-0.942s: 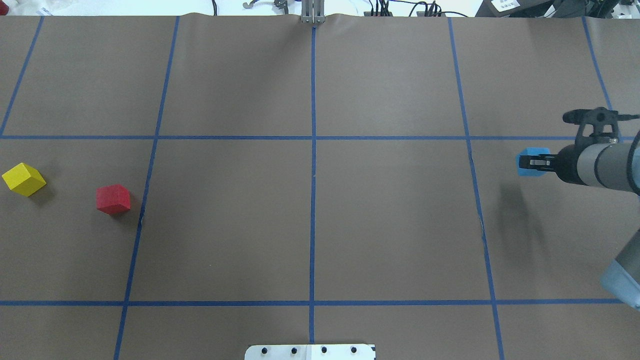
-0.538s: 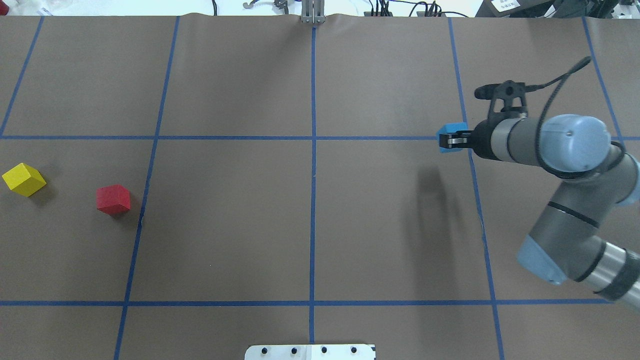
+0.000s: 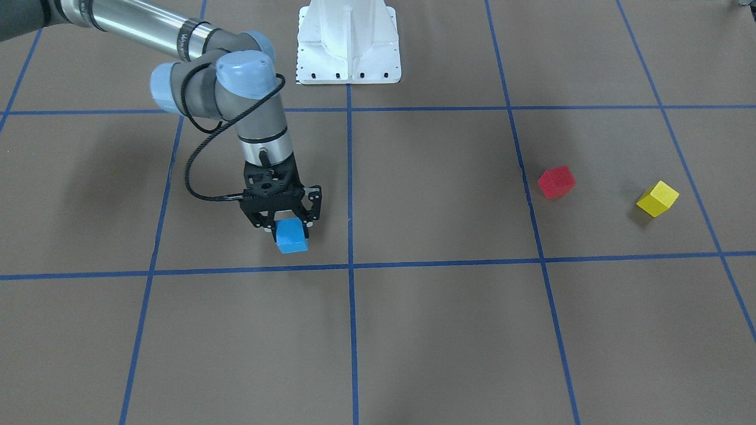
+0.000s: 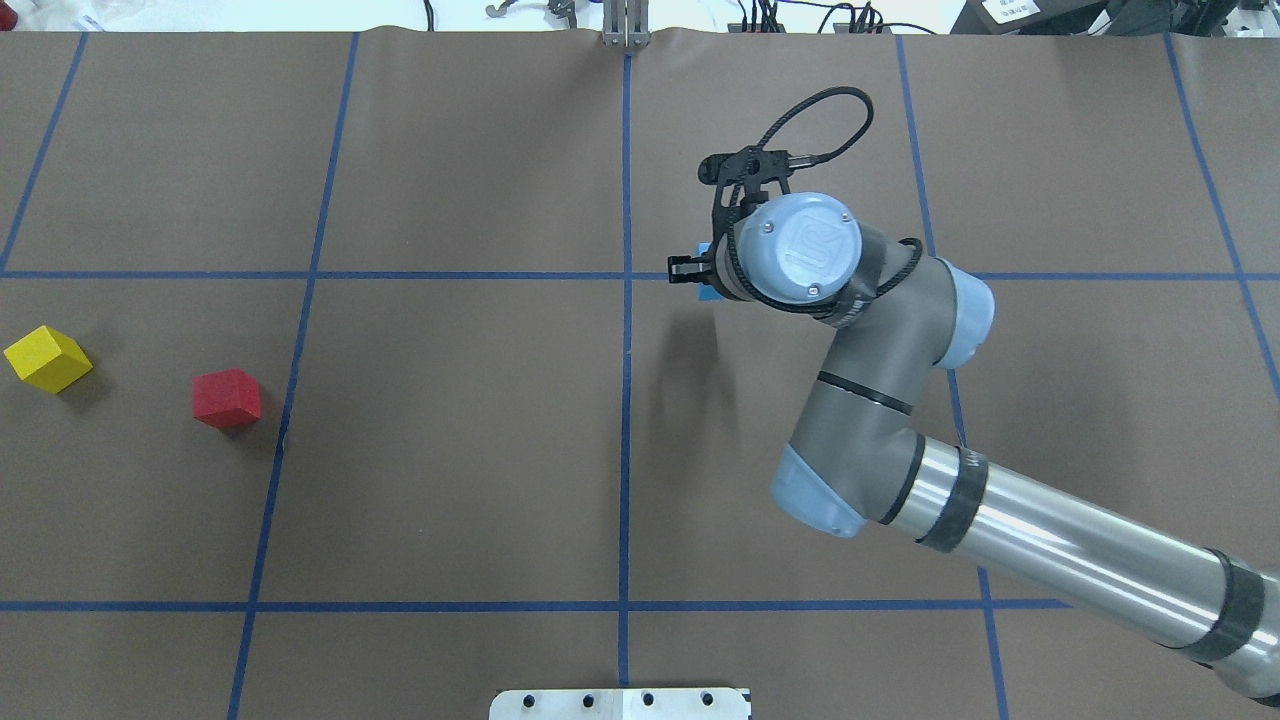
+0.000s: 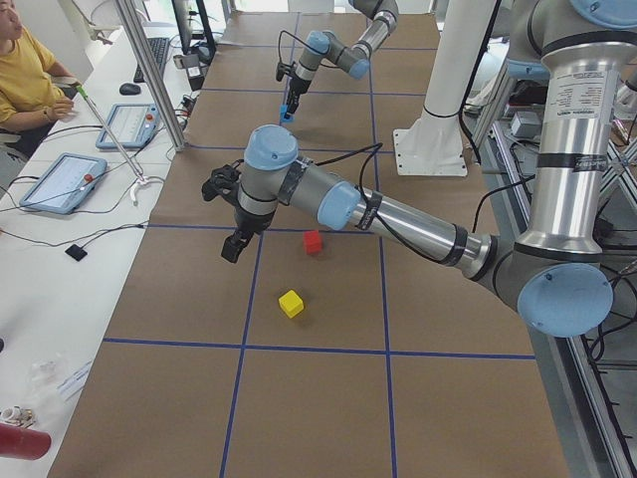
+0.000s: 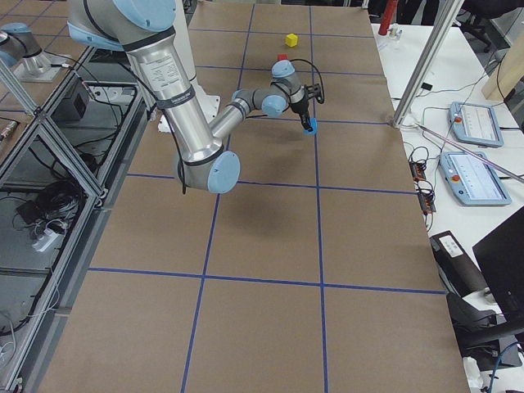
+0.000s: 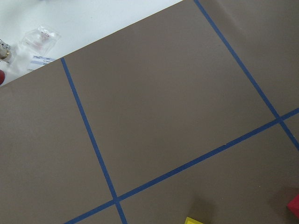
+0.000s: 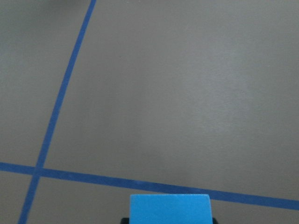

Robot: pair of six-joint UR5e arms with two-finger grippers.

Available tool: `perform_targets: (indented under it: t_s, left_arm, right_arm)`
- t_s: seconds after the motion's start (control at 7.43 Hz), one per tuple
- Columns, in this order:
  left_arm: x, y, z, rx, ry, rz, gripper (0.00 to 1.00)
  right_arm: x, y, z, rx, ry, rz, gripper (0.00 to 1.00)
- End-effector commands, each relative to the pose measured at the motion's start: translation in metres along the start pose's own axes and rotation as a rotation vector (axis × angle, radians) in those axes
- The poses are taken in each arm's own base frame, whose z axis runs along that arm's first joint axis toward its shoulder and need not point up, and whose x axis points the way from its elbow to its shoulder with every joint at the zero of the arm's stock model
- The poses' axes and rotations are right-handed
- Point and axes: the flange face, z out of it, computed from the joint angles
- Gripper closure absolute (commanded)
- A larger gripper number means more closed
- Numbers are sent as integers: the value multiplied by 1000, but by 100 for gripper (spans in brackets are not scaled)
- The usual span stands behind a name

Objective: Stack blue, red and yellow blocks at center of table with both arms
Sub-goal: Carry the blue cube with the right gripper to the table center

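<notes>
1. The blue block [image 3: 292, 239] is a plain, matte, sky-blue piece with flat faces and crisp edges. It looks about as tall as it is wide, so we can pick out no long axis.
2. The right tool [image 3: 290, 227] points down at a slant and is clenched on the blue block. Its fingers flank two opposite sides, and the block's lower part shows below them.
3. In the right wrist view, one flat face of the blue block sits square to the camera. Its upper edge is level and runs nearly parallel to the tape line crossing just above it.
4. The blue block hangs clear of the tabletop [image 3: 443, 330], and its shadow in the overhead view lies apart from it. It is just beside the centre tape line [image 3: 349, 177], on the robot's right side of that line.
5. The red block [image 3: 556, 182] rests on the tabletop well away from the centre tape line, on the robot's left side. It is likewise cube-like, and it is turned so that a vertical edge faces the front camera.
6. The yellow block [image 3: 657, 198] lies farther from the centre tape line than the red block and is apart from it. It is turned corner-on in the same way.
7. The left tool [image 5: 231, 249] hangs above the tabletop on the robot's left side of the centre tape line, near the red block. We cannot tell whether it is released or clenched.
</notes>
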Motion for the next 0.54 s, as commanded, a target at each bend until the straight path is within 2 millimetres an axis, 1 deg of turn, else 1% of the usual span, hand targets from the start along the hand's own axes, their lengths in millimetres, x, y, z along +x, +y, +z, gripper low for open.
perform_targets:
  t_s: [0.0, 0.13, 0.27, 0.4]
  left_arm:
    - [-2, 2, 2, -5, 0, -4, 0]
    - [-3, 3, 4, -9, -1, -7, 0]
    - [-5, 4, 5, -13, -1, -10, 0]
    - [-6, 5, 7, -16, -1, -12, 0]
  right_arm:
    - [-73, 7, 23, -9, 28, 23, 100]
    - [-79, 18, 29, -22, 27, 19, 100]
    - [-86, 21, 26, -25, 19, 17, 100]
    - [-89, 26, 27, -31, 18, 18, 100]
